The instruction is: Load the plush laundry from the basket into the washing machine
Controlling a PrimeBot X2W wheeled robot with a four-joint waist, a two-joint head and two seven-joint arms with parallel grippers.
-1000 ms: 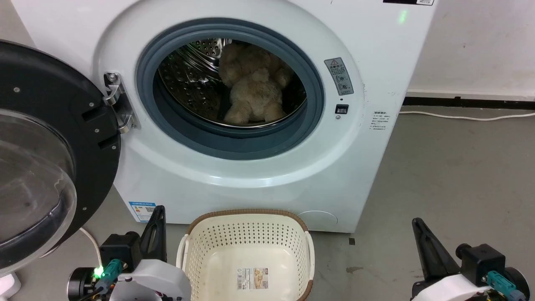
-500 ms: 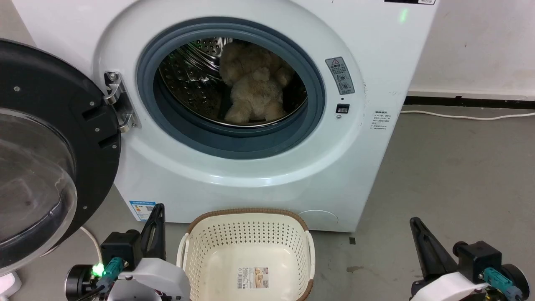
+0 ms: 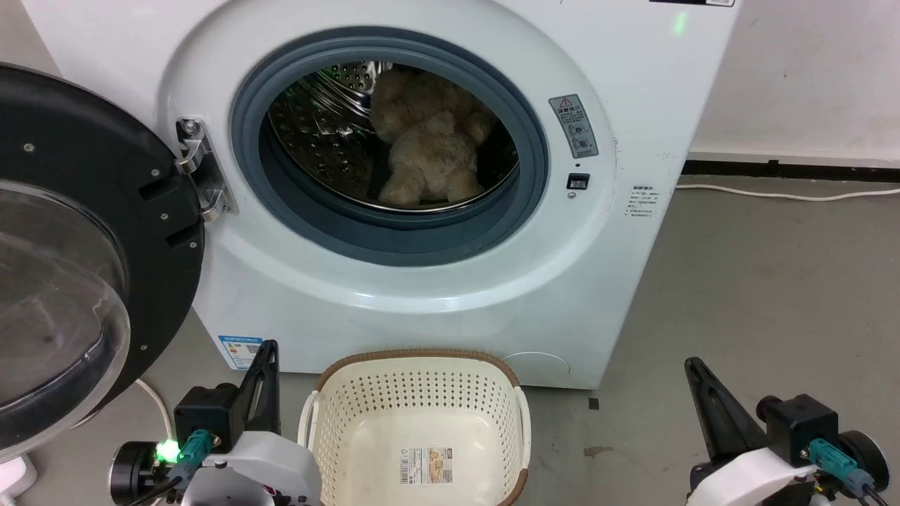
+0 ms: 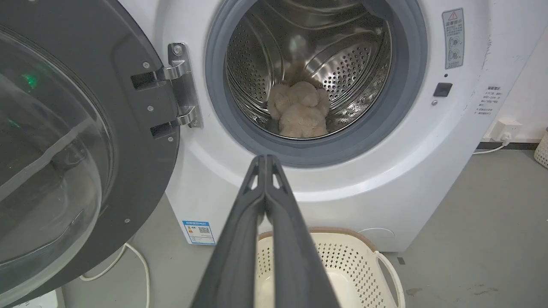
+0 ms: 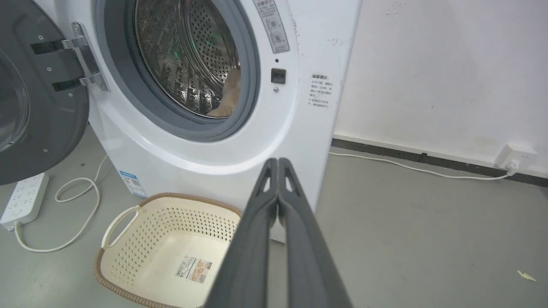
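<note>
plush laundry (image 3: 429, 151) in washing machine (image 3: 422, 302), partly shadowed | left tool (image 4: 265, 158), right tool (image 5: 278, 161) clenched, empty

— Where is the plush laundry (image 3: 429, 158)?
— Inside the washing machine (image 3: 422, 302); a shaggy beige bear, slumped on the bottom of the perforated steel drum (image 3: 316, 140), right of the middle of the grey-ringed opening.
— The door (image 3: 162, 211)?
— Swung wide open to the left; black frame, round glass.
— The basket (image 3: 522, 422)?
— Cream, perforated, brown woven-look rim; upright just before the washer; empty, a sticker (image 3: 425, 465) on its bottom.
</note>
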